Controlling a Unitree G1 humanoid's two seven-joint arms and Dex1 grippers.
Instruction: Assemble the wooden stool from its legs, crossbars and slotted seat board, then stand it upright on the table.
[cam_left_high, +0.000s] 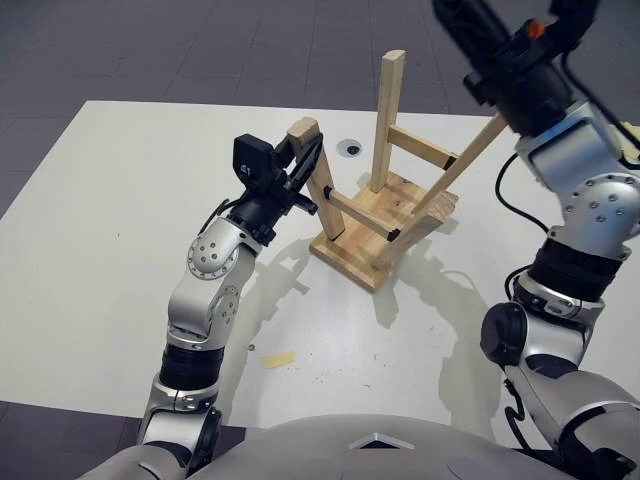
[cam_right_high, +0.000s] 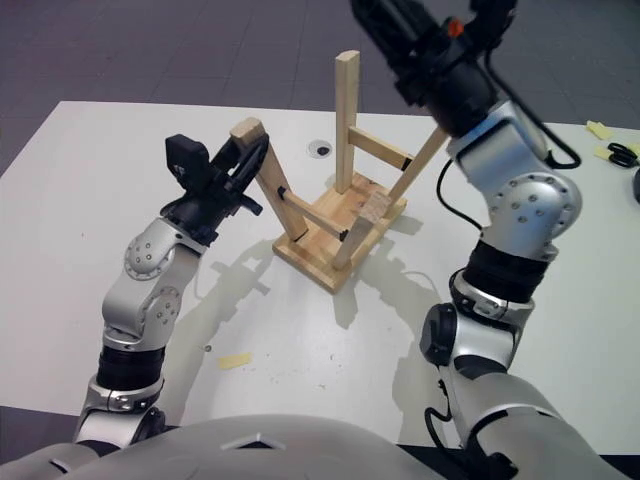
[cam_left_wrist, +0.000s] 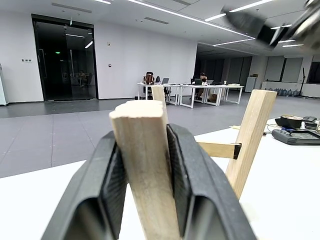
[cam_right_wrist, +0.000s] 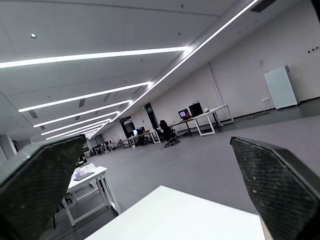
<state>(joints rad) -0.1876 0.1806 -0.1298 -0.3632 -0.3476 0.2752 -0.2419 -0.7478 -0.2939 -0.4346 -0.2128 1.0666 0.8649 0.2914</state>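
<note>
Stool (cam_left_high: 375, 225) sits upside down mid-bench (cam_left_high: 120, 200), seat board (cam_left_high: 362, 264) flat, legs up. Left end effector (cam_left_high: 300, 165) is clamped on the top end of the left leg (cam_left_high: 322, 195). Right end effector (cam_right_wrist: 157, 150) is spread wide, holding nothing, raised near the top of the right-hand leg (cam_left_high: 460, 170), which leans and looks to me not fully seated. I'd grip that leg low, square it, then flip the stool with both arms together, slowly, so no joint pries loose.
</note>
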